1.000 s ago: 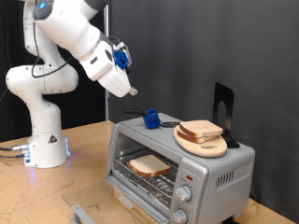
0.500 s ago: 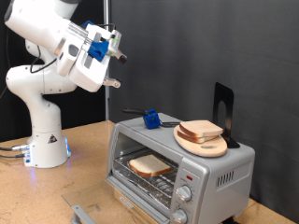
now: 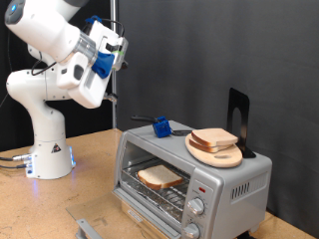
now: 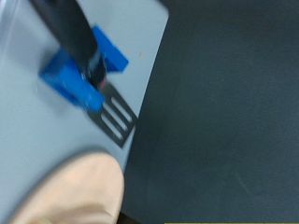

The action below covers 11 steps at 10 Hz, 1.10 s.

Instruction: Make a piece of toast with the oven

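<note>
High at the exterior view's left, the white arm's hand hangs well apart from the boxy silver toaster oven; its gripper is open. Inside, on the wire rack, lies the pale bread slice, door down, placed ready for toasting.

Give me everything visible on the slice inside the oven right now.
The piece of toast is one flat, squarish slice, pale in the middle with a tan-brown crust. It lies flat on the wire rack inside the oven, whose door is open, towards the exterior view's left. Nothing else touches it; the gripper is raised far above.
</note>
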Each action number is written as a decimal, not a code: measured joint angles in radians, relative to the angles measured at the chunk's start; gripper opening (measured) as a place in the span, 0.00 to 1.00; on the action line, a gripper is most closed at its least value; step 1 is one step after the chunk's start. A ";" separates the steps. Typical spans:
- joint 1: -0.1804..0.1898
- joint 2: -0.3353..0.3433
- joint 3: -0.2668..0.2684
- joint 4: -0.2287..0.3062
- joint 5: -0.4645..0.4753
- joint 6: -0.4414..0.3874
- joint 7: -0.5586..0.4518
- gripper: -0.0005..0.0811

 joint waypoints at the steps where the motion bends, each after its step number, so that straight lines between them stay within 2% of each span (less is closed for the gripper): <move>1: -0.010 0.027 -0.005 0.021 -0.007 -0.037 0.076 0.84; 2: -0.009 0.026 -0.004 0.020 -0.006 -0.036 0.057 0.84; 4: -0.014 0.030 -0.012 0.020 0.004 -0.073 0.106 0.84; 7: -0.041 0.068 -0.068 0.021 0.071 -0.101 0.147 0.84; 9: -0.057 0.110 -0.084 0.028 0.053 -0.059 0.114 0.84; 11: -0.066 0.168 -0.088 0.045 -0.011 -0.013 0.062 0.84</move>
